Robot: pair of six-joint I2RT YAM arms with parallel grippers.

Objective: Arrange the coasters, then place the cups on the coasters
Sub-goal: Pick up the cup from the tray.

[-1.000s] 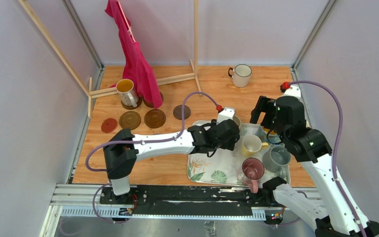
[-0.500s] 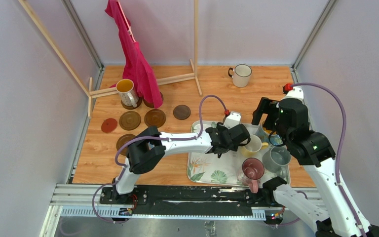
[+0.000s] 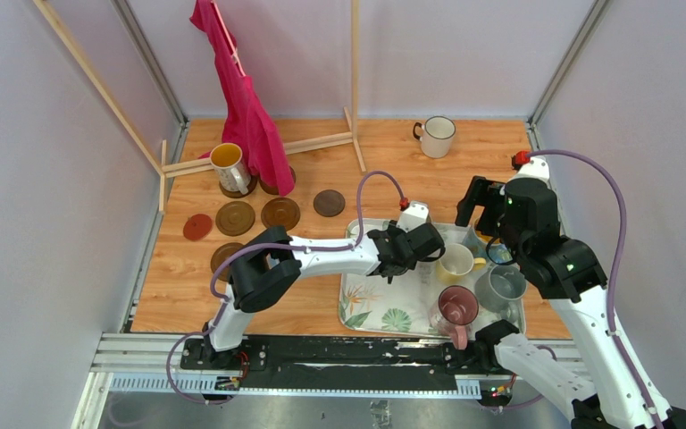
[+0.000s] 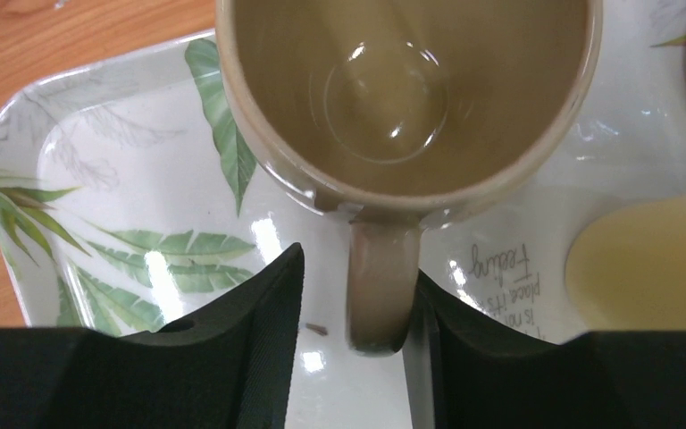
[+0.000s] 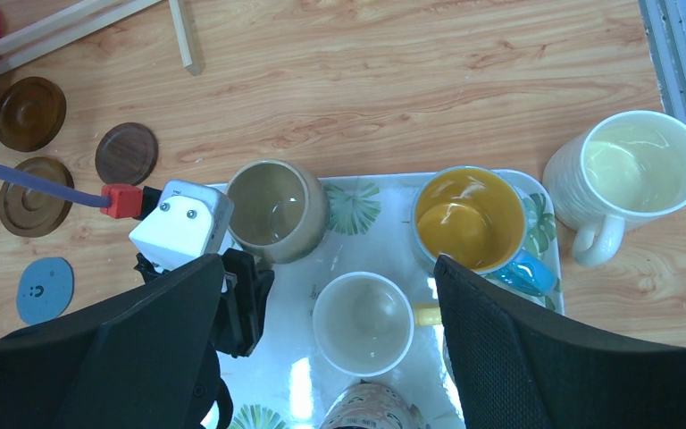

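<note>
**Left gripper [image 4: 359,290].** My jaws are part-spread astride the handle [image 4: 380,277] of the beige mug [image 4: 411,89]. One finger [image 4: 464,357] touches the handle's side. The other finger [image 4: 250,340] stands off it, and tray shows through the gap, so the handle is not clamped.

**Right gripper [image 5: 329,264].** My fingers are spread wide, hold nothing and hang above the far half of the leaf-patterned tray [image 3: 366,308].

**Edges and room.**
- The beige mug stands upright near the middle of the tray's far side, tight to the rim.
- Bare table [image 3: 384,170] shows between the tray's left rim and the coasters.
- The white ribbed mug [image 5: 630,174] sits on the wood between the tray's right rim and the table's right edge.

**Containers.**
- The tray also carries the cream mug [image 5: 362,322], just apart from the beige one.
- The blue mug [image 5: 469,219], orange-yellow inside, stands at the tray's far right.
- The maroon-pink mug [image 3: 457,307] and the grey mug [image 3: 502,286] stand toward the tray's near right.
- Every mug interior in view shows bare glaze.
- The dark-rimmed white mug [image 3: 436,136] stands well beyond the tray's far rim.
- The yellow-lined mug [image 3: 230,165] rests on a brown coaster far left of the tray, beside the pink cloth [image 3: 250,107].

**Materials.**
- The tray is glossy and throws glare, the mugs are glazed ceramic, and the table is grained wood.
- The brown coasters [image 5: 127,152] are flat discs with turned rings, lying left of the tray.
- The red coaster [image 3: 198,226] and the grey-blue coaster [image 5: 45,290] lie among them.
</note>
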